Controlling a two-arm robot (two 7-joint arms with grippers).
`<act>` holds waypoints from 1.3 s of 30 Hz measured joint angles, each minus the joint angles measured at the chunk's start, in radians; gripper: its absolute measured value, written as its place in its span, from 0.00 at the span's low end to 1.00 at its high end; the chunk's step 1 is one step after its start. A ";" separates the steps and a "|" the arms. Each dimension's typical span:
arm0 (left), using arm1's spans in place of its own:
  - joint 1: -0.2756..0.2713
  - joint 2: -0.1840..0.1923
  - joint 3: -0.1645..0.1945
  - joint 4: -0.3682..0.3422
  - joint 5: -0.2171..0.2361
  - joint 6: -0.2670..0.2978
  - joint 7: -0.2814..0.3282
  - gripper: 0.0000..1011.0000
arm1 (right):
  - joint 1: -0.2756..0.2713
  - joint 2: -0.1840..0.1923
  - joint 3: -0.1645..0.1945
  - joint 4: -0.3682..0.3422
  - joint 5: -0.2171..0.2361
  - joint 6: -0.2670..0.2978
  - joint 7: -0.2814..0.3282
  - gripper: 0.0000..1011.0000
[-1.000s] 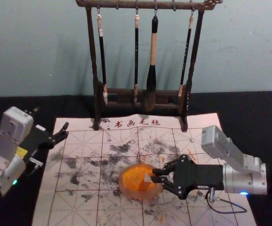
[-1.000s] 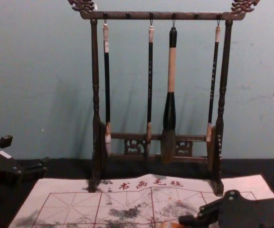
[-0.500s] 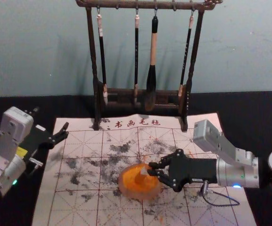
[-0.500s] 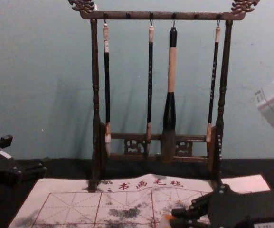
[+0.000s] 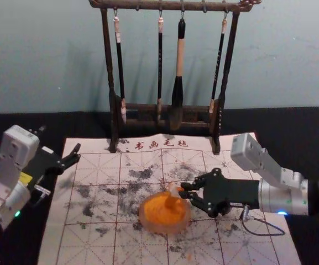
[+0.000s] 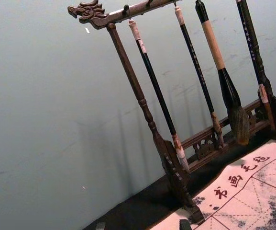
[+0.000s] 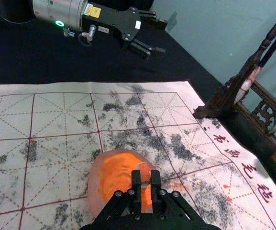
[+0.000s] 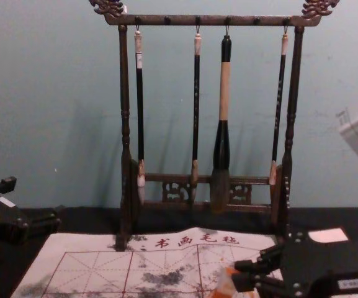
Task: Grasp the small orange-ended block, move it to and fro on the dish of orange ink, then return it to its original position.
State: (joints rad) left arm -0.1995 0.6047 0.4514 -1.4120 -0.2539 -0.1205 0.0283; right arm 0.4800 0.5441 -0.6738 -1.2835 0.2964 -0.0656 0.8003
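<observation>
Holding block (image 5: pixel 174 190) (right gripper (image 5: pixel 183 190)) over dish (image 5: pixel 165 228)

The background is formed by a plain blue-grey wall (image 5: pixel 43 61), marked by a few small pale specks. Soft, faint shadows (image 8: pixel 82 146) are cast across it. Below, a dark, nearly black counter (image 5: pixel 292 130) is seen, its far edge outlined against the wall.
</observation>
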 joint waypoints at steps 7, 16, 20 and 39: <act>0.000 0.000 0.000 0.000 0.000 0.000 0.000 0.99 | -0.026 0.031 0.014 -0.040 0.011 0.008 -0.001 0.09; 0.000 0.000 0.000 0.000 0.000 0.000 0.000 0.99 | -0.063 0.070 0.022 -0.098 0.021 0.015 0.001 0.09; 0.000 0.000 0.000 0.000 0.000 0.000 0.000 0.99 | -0.072 0.077 0.021 -0.111 0.023 0.018 0.005 0.09; 0.000 0.000 0.000 0.000 0.000 0.000 0.000 0.99 | -0.041 0.038 -0.017 -0.090 0.000 0.030 0.014 0.09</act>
State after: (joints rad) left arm -0.1995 0.6047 0.4514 -1.4119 -0.2539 -0.1205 0.0283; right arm 0.4394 0.5824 -0.6911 -1.3736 0.2969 -0.0355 0.8147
